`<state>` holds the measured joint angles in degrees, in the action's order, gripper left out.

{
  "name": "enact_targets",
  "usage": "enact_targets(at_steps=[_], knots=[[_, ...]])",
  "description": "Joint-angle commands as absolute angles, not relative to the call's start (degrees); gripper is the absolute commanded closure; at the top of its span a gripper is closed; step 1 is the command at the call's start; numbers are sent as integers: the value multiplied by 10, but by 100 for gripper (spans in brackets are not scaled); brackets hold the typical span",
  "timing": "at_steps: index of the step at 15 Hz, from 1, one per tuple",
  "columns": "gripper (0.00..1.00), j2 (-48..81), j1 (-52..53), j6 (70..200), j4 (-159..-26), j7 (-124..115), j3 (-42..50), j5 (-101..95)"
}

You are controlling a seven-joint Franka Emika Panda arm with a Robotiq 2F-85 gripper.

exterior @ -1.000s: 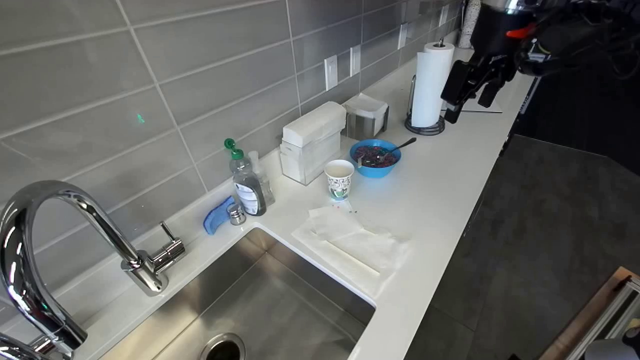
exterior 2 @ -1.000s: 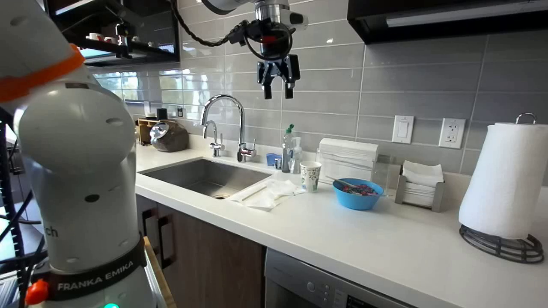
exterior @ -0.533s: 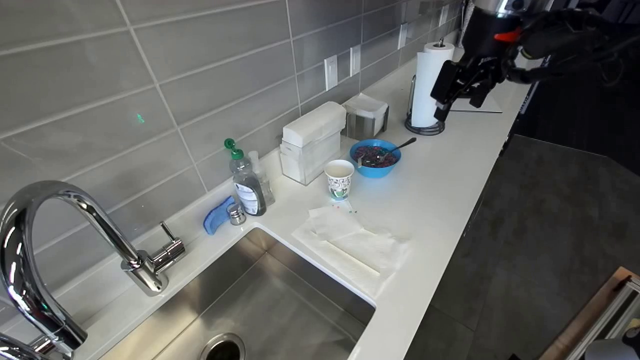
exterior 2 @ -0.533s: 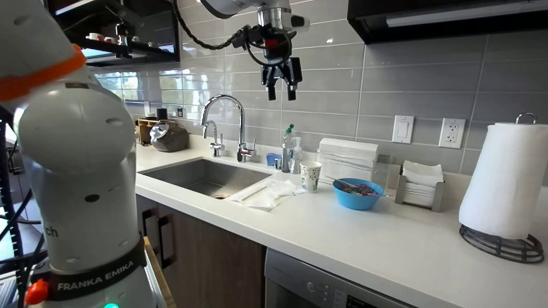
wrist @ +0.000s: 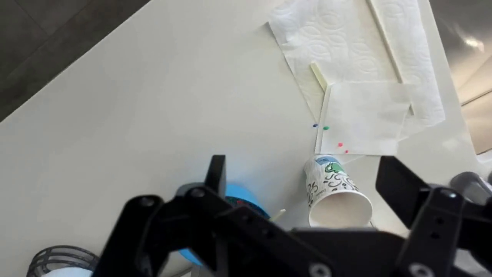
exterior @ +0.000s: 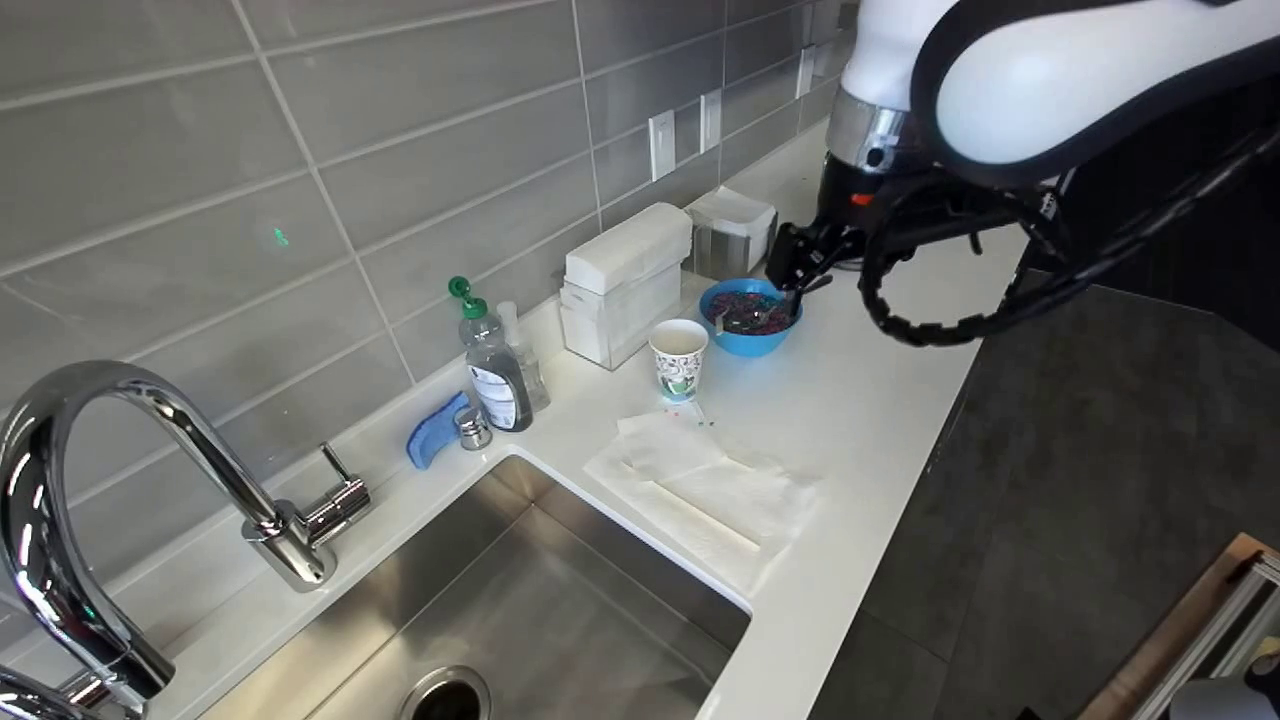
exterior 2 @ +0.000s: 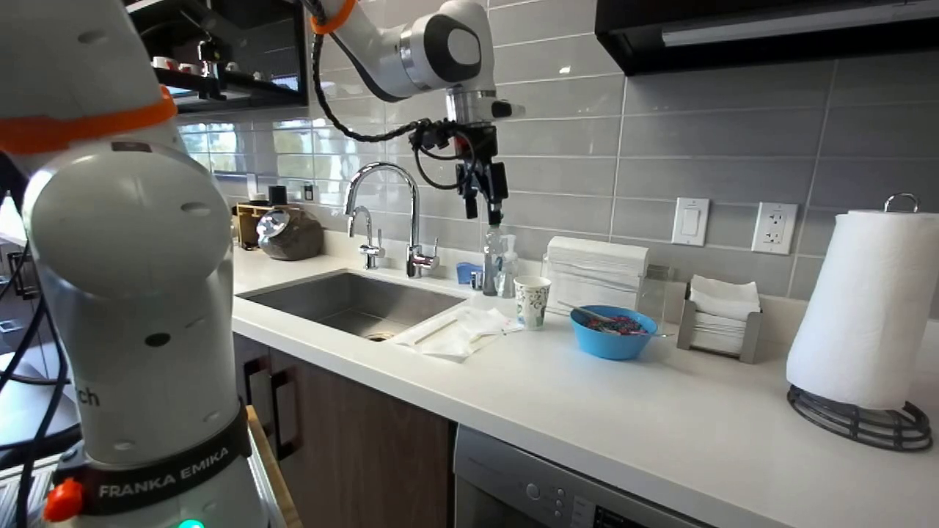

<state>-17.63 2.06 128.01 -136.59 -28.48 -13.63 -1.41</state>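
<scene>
White countertop filled much of the wrist view. Nearest that camera, the gripper had its fingers spread wide and held nothing; it hung above the counter. Lower down, a paper cup with a scroll pattern showed through the gap between the fingers, standing upright; how far it lay under the tips was hard to judge. Just beside the cup sat a blue bowl of small coloured bits, a utensil handle reaching over its rim. Near the cup, too, lay a paper towel, with a thin white square overlapping it, coloured specks near the square's edge, and a pale stick along it. Farther off, a soap bottle with a green cap stood near the corner of a steel sink, and past it curved a chrome tap. Grey tiled wall rose behind them all.
</scene>
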Motion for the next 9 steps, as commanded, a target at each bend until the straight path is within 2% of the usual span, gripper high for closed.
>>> enact_targets(at_steps=[1, 6, 9], knots=[[0, -103, 23, 1335, -1360, -370, -163, -49], [0, -19, 41, 1418, -1363, -448, -156, -98], [0, 30, 60, 1455, -1357, -434, -141, -63]])
